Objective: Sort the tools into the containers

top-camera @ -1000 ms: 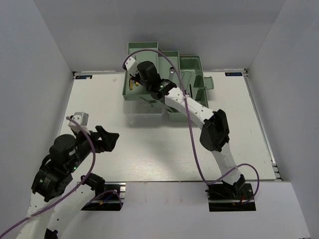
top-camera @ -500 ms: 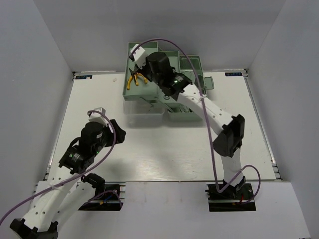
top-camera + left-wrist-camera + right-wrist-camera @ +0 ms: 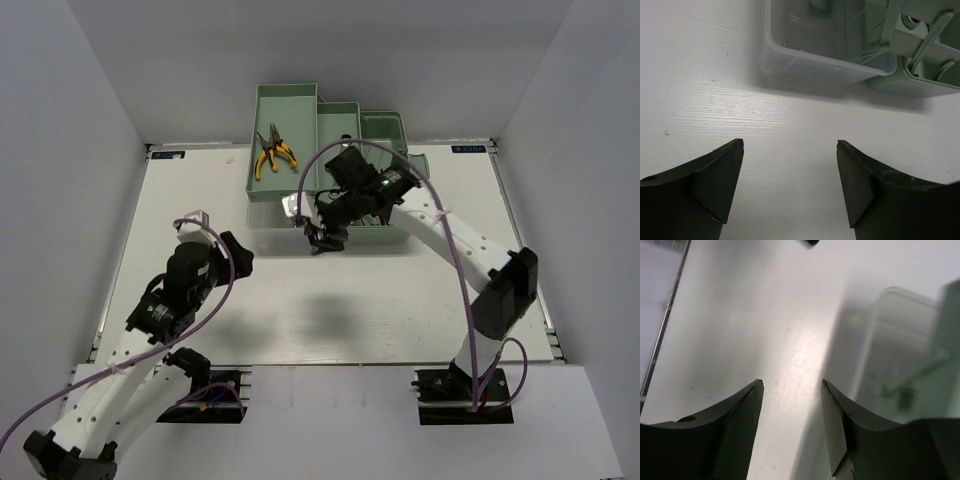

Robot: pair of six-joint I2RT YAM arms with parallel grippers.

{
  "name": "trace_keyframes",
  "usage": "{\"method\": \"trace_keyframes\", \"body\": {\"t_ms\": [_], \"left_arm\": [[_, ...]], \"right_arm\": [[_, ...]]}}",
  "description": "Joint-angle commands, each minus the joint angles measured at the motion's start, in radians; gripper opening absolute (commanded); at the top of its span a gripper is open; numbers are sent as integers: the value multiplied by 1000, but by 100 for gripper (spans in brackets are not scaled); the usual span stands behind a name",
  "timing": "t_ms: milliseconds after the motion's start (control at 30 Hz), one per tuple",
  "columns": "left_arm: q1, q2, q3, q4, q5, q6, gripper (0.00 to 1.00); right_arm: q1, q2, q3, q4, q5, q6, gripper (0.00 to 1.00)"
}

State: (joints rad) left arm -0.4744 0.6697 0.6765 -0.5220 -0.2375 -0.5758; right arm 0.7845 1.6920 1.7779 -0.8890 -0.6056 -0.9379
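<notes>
The mint-green toolbox (image 3: 338,120) stands at the back centre with its trays fanned out. A pair of yellow-and-black pliers (image 3: 272,153) lies in the left tray (image 3: 285,100). The clear lid (image 3: 272,214) lies on the table in front of it. My right gripper (image 3: 322,238) is open and empty, well above the table at the lid's near edge; in the right wrist view (image 3: 791,385) it hangs over bare table with the lid (image 3: 890,350) to its right. My left gripper (image 3: 242,256) is open and empty, a little short of the lid (image 3: 825,50). The other tools are hidden.
The toolbox's green lower body (image 3: 920,80) sits right of the lid in the left wrist view. The white table (image 3: 200,190) runs wide to the left and right of the box. Grey walls close in the back and both sides.
My right gripper has left the pliers in the left tray and drawn back to the lid's near edge. My left arm has swung forward and right toward the lid.
</notes>
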Motion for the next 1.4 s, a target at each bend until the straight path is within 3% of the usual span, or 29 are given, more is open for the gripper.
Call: {"method": "trace_keyframes", "body": {"t_ms": [0, 333, 800, 1167, 1367], "left_arm": [[-3, -80, -2, -90, -52, 11, 88], [-13, -223, 12, -231, -43, 11, 89], [-13, -302, 3, -208, -54, 31, 89], [-13, -334, -6, -208, -54, 31, 89], [-13, -343, -6, -208, -45, 31, 89]], "right_arm": [[15, 52, -44, -52, -71, -171, 57], [116, 207, -58, 281, 266, -105, 58], [260, 390, -89, 665, 696, -19, 58], [269, 313, 14, 501, 567, 88, 51], [272, 304, 8, 525, 602, 77, 51]]}}
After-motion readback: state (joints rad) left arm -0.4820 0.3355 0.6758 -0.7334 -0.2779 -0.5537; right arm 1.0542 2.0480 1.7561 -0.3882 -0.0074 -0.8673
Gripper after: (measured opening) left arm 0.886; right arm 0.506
